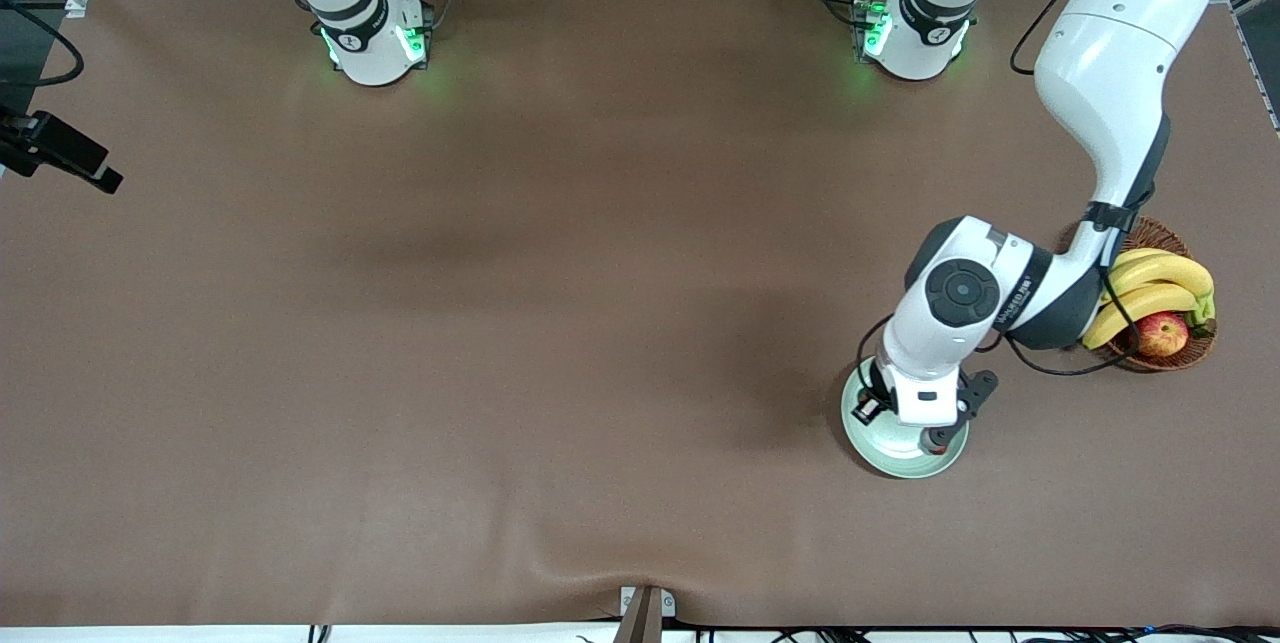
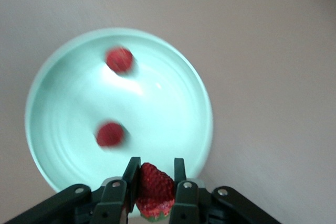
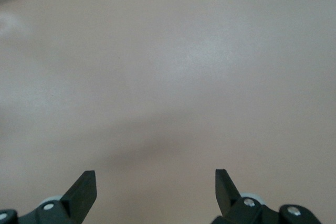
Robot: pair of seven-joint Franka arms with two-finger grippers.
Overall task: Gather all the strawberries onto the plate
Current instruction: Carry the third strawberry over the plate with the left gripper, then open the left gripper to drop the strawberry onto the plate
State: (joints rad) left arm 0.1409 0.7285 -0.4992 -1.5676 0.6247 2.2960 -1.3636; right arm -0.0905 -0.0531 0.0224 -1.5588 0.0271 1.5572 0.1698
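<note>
The left gripper hangs directly over the plate, its two black fingers clamped on a single strawberry whose red flesh fills the narrow gap between them, with a sliver of green cap showing at its end. In the left wrist view the held berry sits above the rim of the pale mint-green dish, at the edge of the bowl rather than over its middle.

Two more strawberries lie loose on the plate's glossy floor below the hand: one strawberry in the middle of the dish, close under the fingertips, and another strawberry near the rim, apart from the first and farther from the gripper. Both show blurred.

From the front camera the left arm's wrist covers most of the plate, leaving only a crescent of its rim visible on the brown table. The plate rests toward the left arm's end of the table, nearer the front camera than the wicker basket just beside the arm's elbow, which holds bananas and an apple.

The right gripper waits with its fingers spread wide over bare tabletop, holding nothing.
</note>
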